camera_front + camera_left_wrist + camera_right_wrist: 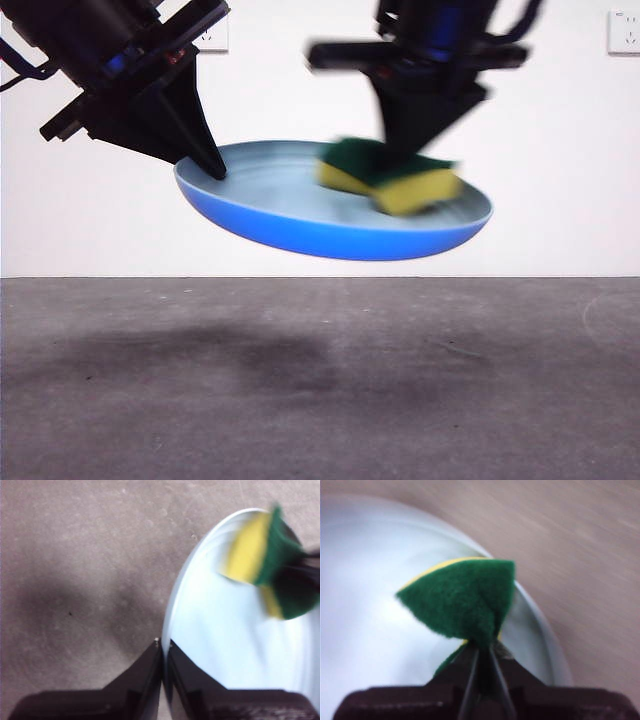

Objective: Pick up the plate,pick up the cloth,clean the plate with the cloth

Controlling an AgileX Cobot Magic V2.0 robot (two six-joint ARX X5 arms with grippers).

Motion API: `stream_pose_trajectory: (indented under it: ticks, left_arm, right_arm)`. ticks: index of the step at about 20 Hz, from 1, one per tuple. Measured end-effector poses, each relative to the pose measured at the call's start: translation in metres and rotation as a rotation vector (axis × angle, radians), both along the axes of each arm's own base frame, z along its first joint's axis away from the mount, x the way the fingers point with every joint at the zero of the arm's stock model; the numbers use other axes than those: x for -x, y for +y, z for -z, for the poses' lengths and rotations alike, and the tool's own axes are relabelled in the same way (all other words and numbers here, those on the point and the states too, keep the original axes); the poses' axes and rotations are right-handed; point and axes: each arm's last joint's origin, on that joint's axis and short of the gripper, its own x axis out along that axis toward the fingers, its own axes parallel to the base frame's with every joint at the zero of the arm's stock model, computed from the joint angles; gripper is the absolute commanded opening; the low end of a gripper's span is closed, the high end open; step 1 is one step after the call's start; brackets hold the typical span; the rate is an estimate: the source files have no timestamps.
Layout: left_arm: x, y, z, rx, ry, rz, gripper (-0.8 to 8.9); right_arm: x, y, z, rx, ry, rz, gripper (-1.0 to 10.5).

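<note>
Above the counter (320,400), L gripper (208,165) clamps plate (300,225) rim, held aloft & tilted, w/ R gripper (405,150) pinching cloth (395,178) onto plate's inside.

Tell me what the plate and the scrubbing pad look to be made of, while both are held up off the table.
The plate, pinched at its rim by the left gripper, looks like smooth light-blue plastic: thin wall, even colour, soft sheen. The sponge, clamped in the right gripper, looks like soft yellow foam topped with a fuzzy dark green scouring layer, which folds where it is squeezed. Motion blur hides finer texture.
</note>
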Motion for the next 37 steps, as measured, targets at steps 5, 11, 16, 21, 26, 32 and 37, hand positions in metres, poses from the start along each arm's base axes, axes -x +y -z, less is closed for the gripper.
stream_pose_trajectory:
  ticks: [5,11,16,21,26,32,37]
  left_arm:
    - [0.0,-0.003,-0.001,0.023,-0.016,0.01,-0.07]
    - [-0.003,0.0,0.003,0.017,-0.016,-0.005,-0.07]
    - [-0.004,0.0,0.003,0.024,-0.012,-0.019,-0.07]
    - [-0.005,0.001,0.003,0.022,-0.012,-0.04,-0.07]
    - [-0.008,0.005,0.001,-0.139,-0.142,-0.146,-0.08]
    - [-0.04,0.025,0.026,-0.262,-0.122,-0.232,-0.08]
    - [-0.066,0.037,0.062,-0.319,-0.034,-0.275,-0.03]
  right_arm:
    - [0.003,0.015,0.01,-0.174,0.202,-0.256,-0.2]
    - [0.022,-0.002,0.032,0.239,0.335,-0.131,-0.2]
    - [0.001,-0.015,0.019,0.35,0.024,0.131,-0.2]
    - [-0.014,-0.002,0.004,0.051,-0.059,0.052,-0.2]
    - [-0.007,0.01,-0.002,-0.169,0.045,-0.169,-0.2]
    - [0.015,-0.016,-0.03,-0.154,0.026,-0.118,-0.2]
    - [0.034,-0.042,-0.05,-0.073,-0.057,0.004,-0.2]
